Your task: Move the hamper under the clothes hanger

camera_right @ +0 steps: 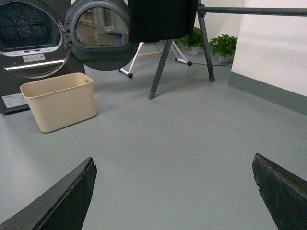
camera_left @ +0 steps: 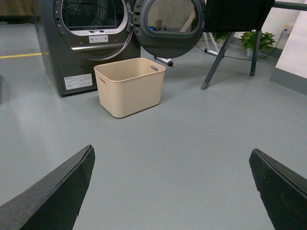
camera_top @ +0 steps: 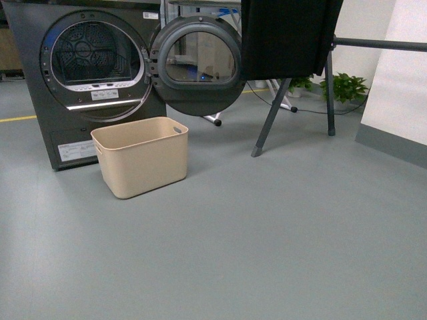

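The beige hamper [camera_top: 141, 156] stands empty on the grey floor in front of the dryer; it also shows in the left wrist view [camera_left: 129, 86] and the right wrist view [camera_right: 60, 101]. The clothes hanger [camera_top: 329, 80], a dark grey rack with angled legs and a long bar, stands to the hamper's right with a black cloth [camera_top: 287, 37] draped over it. It shows too in the right wrist view [camera_right: 206, 43]. My left gripper [camera_left: 171, 153] and right gripper [camera_right: 173, 160] are open and empty, well short of the hamper. Neither arm shows in the front view.
A dark grey dryer [camera_top: 87, 73] stands behind the hamper, its round door [camera_top: 197, 63] swung open to the right. A white wall panel [camera_top: 400, 80] juts in at the right. Potted plants [camera_top: 343, 87] and a white stand's wheeled feet [camera_top: 215, 121] lie beyond the rack.
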Robot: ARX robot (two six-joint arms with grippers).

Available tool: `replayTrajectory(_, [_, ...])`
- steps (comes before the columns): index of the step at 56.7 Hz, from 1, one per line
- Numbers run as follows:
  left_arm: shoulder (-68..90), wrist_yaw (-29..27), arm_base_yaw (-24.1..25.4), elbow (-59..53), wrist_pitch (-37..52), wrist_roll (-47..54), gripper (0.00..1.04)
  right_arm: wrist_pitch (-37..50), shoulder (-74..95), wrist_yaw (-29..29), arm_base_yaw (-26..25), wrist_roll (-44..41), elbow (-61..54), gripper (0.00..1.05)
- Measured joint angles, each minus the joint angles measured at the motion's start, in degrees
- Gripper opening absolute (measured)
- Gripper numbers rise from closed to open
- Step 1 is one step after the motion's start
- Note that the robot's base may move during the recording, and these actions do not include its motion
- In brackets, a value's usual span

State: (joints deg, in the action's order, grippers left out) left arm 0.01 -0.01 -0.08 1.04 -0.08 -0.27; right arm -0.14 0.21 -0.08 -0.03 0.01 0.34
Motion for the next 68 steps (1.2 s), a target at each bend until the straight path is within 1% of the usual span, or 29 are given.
replayTrajectory(68, [0.04,0.04,0.02,0.00,0.00,-0.02,0.98,-0.04,0.00,0.00,0.00,0.00,0.00,0.97])
